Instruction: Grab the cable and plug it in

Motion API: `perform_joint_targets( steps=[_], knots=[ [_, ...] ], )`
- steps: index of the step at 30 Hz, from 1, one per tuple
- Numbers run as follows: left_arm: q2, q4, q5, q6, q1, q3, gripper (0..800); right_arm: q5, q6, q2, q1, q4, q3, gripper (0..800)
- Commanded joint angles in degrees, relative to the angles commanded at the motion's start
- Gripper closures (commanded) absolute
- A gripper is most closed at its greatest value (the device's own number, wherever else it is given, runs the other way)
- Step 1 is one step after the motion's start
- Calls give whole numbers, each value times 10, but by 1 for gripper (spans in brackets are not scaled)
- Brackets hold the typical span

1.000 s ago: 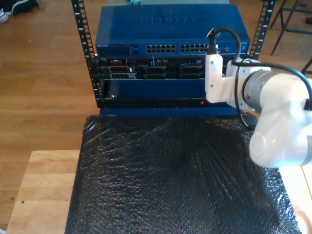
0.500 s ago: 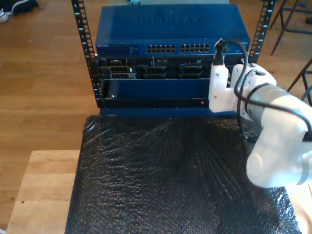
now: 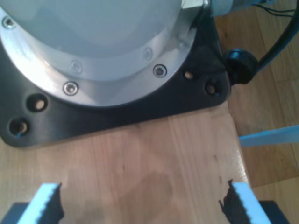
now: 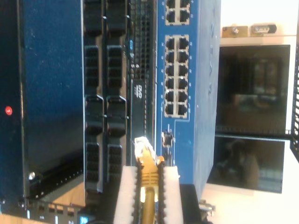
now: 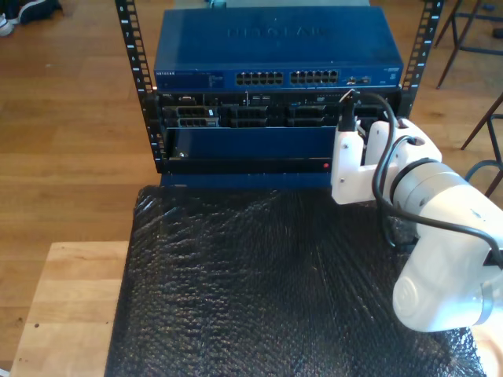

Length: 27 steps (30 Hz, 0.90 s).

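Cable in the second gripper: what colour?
Yellow cable, whitish plug at its tip; clearest in the second wrist view.

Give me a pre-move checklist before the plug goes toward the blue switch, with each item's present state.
1. Cable held: ok, my second gripper is shut on it, between the white fingers.
2. Plug sticks out ahead of the fingers: ok.
3. Plug seated in a port: not ok, it is short of the blue switch.
4. Free ports on the switch: ok, the ones in view look empty.
5. Plug lined up with a port: cannot tell.
6. My first gripper clear of the job: ok, open over bare wood.
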Motion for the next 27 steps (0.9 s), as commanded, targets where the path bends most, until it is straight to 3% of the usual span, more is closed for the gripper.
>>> perform_joint_targets(
  steps=[15, 27],
  knots=[
    [0, 0, 0, 0, 0, 0, 0, -25, 1, 33, 2, 1, -5, 800],
    [0, 0, 0, 0, 0, 0, 0, -56, 5, 100, 2, -2, -66, 800]
  ],
)
